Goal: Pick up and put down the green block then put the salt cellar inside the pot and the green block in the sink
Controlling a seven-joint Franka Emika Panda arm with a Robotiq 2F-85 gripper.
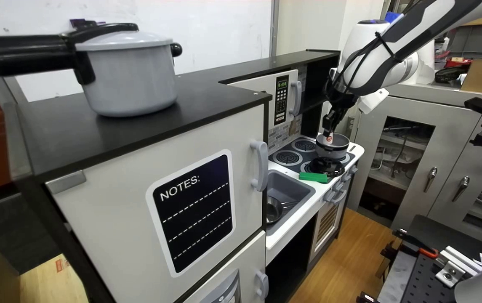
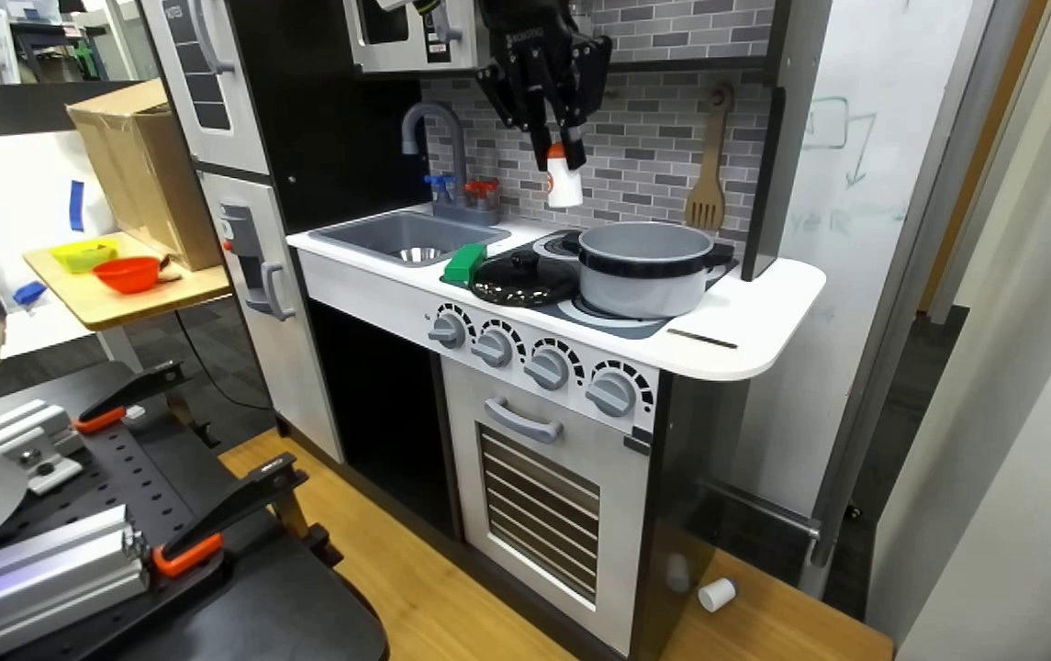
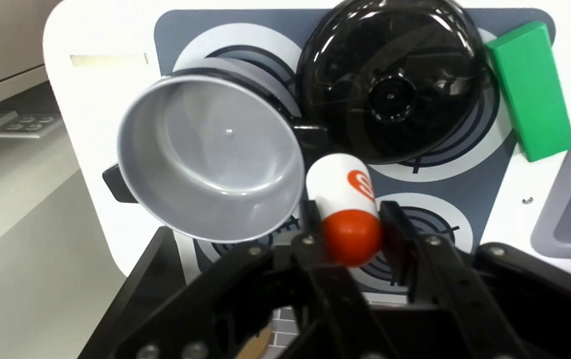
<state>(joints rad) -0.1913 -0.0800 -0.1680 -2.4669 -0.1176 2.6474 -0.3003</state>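
The gripper (image 2: pixel 559 158) was found clamped on the salt cellar (image 2: pixel 565 189), holding it near the red end. The salt cellar was suspended above the stove (image 3: pixel 484 185), nearly upright, red end uppermost. The pot (image 2: pixel 640 292) stood upright on the stove, its inside exposed to the wrist view. In that view the salt cellar showed just beside the pot's rim; whether any part of it was over the opening could not be determined. The lid (image 2: pixel 525 281) lay knob up on the stove, close beside the pot. The block (image 3: pixel 534 94), green, lay flat between the lid and the sink (image 3: pixel 548 238), partly on the stove and partly on the counter (image 2: pixel 745 317). Contact between block and lid could not be confirmed. The sink contained a metal pan (image 1: pixel 273 210). A cooker (image 1: pixel 131 75), lidded and fitted with a long black handle, stood on top of the unit (image 1: pixel 211 93). A spatula (image 2: pixel 707 197) hung slotted end down against the wall (image 2: pixel 644 128). A white cylinder (image 2: pixel 717 595) lay on its side on the floor (image 2: pixel 782 620).
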